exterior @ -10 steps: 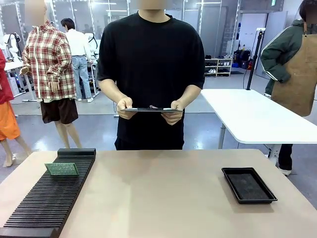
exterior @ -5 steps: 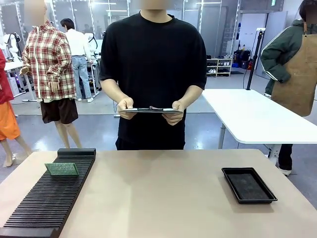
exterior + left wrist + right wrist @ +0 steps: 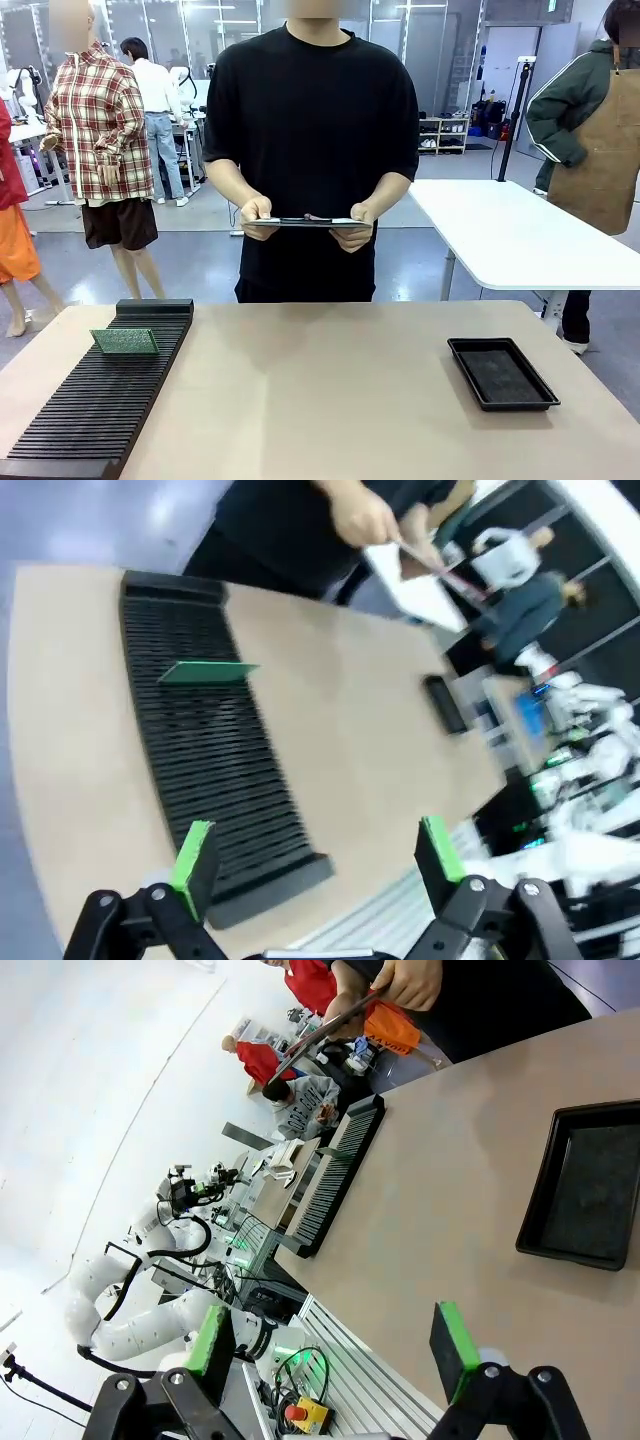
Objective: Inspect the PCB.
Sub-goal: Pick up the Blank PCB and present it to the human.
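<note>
Tan table [image 3: 330, 400] is carrying a slotted rack [image 3: 100, 410] at robot's left; PCB [image 3: 124, 341] is standing on edge in it, likely for easy pinching. Opposite, person [image 3: 310, 150] is holding clipboard [image 3: 305, 221] level, probably for logging. Hovering: left gripper [image 3: 315, 840], right gripper [image 3: 332, 1335], jaws apart, empty.

Our left gripper [image 3: 317, 854] held aloft, jaws spread wide, green pads [image 3: 194, 852] holding nothing, our right gripper [image 3: 333, 1346] aloft too, jaws equally wide, nothing between them.
</note>
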Controlling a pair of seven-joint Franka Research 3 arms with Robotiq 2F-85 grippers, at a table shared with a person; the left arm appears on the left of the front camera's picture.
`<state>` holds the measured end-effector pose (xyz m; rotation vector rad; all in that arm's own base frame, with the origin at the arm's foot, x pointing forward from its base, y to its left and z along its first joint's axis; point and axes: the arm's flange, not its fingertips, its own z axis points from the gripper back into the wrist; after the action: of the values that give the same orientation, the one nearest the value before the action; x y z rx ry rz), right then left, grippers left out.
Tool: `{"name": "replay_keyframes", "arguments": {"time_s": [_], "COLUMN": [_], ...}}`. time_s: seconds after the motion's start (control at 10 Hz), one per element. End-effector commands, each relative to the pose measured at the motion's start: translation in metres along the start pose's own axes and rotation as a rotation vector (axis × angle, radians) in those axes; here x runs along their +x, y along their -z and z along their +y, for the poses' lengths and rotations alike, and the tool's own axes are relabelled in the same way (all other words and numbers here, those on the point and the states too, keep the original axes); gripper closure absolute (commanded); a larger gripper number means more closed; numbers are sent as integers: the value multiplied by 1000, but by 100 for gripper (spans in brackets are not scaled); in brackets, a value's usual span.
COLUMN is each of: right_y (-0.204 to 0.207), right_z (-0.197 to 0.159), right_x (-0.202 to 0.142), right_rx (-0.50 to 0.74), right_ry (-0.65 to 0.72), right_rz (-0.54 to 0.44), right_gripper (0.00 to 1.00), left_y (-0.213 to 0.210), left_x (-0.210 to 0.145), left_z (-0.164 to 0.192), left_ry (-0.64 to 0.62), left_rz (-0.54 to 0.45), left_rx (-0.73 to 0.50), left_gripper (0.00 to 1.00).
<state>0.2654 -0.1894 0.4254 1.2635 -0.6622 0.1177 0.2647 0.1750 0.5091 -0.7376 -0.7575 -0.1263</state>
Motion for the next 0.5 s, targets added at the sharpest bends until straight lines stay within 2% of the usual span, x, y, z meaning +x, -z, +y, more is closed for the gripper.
{"name": "replay_keyframes", "arguments": {"time_s": [0.0, 0.2, 0.3, 0.4], "right_y": [-1, -1, -1, -1], "right_z": [0, 0, 0, 0], "right_x": [0, 0, 0, 0], "right_rx": [9, 9, 9, 9], "right_ry": [-14, -14, -14, -14], "right_rz": [-3, -3, -3, -3], "right_gripper": [0, 0, 0, 0], "left_y": [31, 71, 95, 120], "left_x": [23, 52, 61, 67], "left_z": [-28, -53, -60, -65], "left_ry": [207, 502, 612, 735], "left_rz": [130, 288, 366, 410], "left_rx": [204, 403, 423, 516], "left_gripper": [0, 0, 0, 0]}}
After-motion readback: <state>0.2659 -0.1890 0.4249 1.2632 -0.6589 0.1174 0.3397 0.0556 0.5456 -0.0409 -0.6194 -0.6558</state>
